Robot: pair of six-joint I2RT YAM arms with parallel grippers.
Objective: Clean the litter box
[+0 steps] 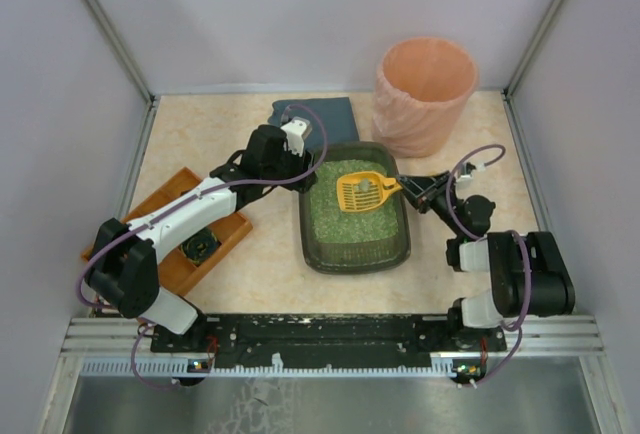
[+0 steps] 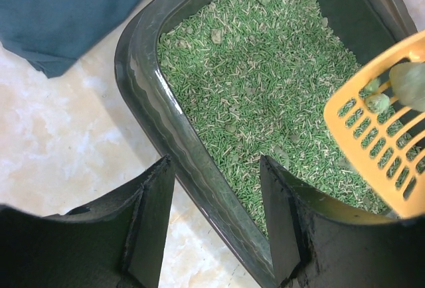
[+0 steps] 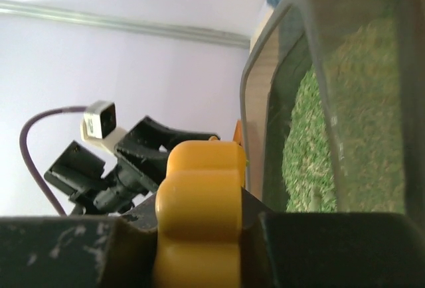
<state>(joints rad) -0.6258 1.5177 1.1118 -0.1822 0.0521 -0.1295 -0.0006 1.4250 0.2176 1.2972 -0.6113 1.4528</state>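
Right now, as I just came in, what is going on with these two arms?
The right claw is shut on the handle of a yellow scoop; its slotted blade, carrying a few clumps, is over the green litter in the litter box. The left claw stands open astride the box's left rim, one finger on each side. A peach bin stands behind the box.

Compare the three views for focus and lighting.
Top external: soft, even light, only faint shadows on the tabletop. Left wrist: the green litter is crisp, the dark left fingers show little detail, the yellow scoop looks slightly soft. Right wrist: the scoop's handle is close and blurred, and the litter box appears turned sideways.
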